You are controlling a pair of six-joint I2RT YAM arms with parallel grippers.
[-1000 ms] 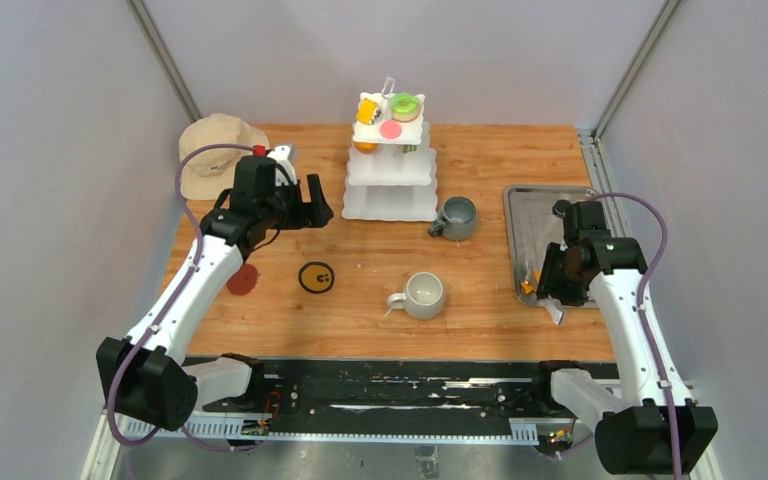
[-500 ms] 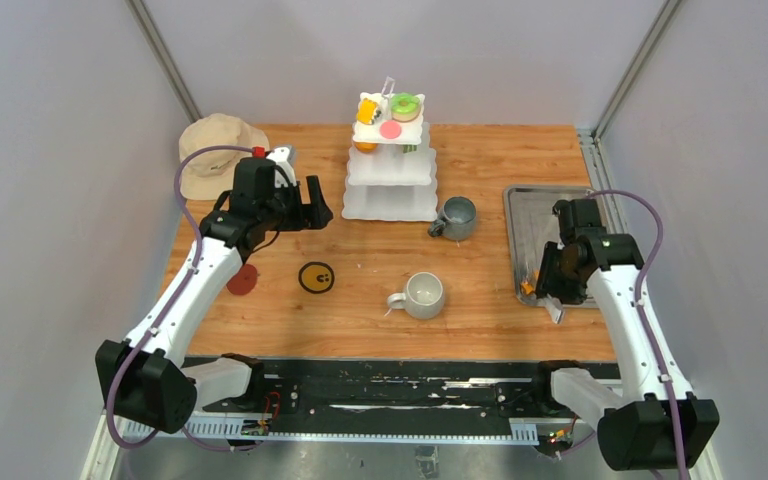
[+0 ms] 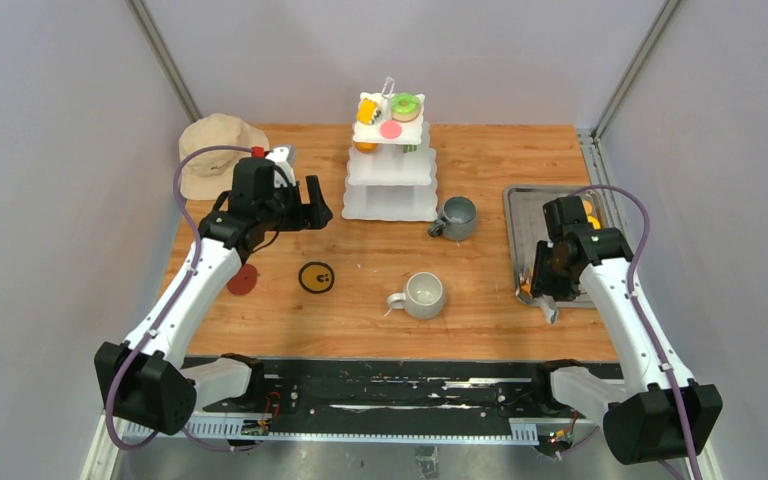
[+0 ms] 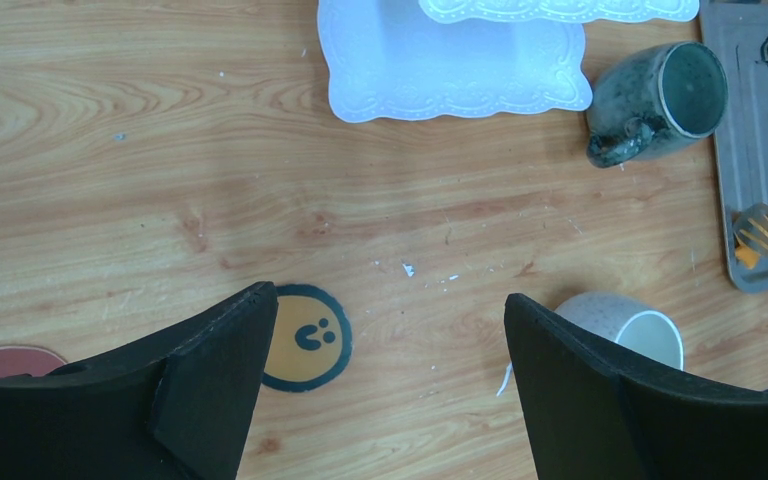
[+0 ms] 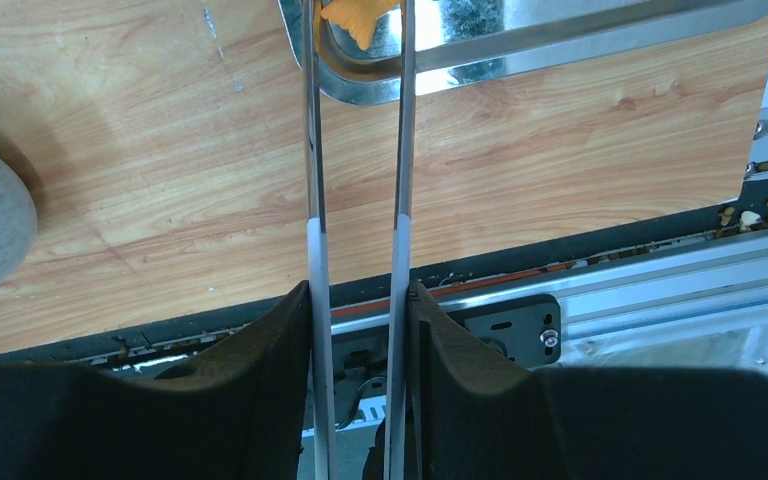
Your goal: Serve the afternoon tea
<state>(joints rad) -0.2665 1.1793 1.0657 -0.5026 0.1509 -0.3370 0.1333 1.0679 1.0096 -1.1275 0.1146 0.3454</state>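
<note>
The right gripper clamps steel tongs, tips ahead seemingly pinching an orange piece; the left gripper gapes, empty.

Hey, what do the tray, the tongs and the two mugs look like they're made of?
The tray looks like shiny metal, likely steel, since it mirrors the light. The tongs have polished metal arms with the same bright glint. The darker mug is probably glazed ceramic, going by its mottled grey-green gloss. The paler mug is likely ceramic too, speckled and more matte.
</note>
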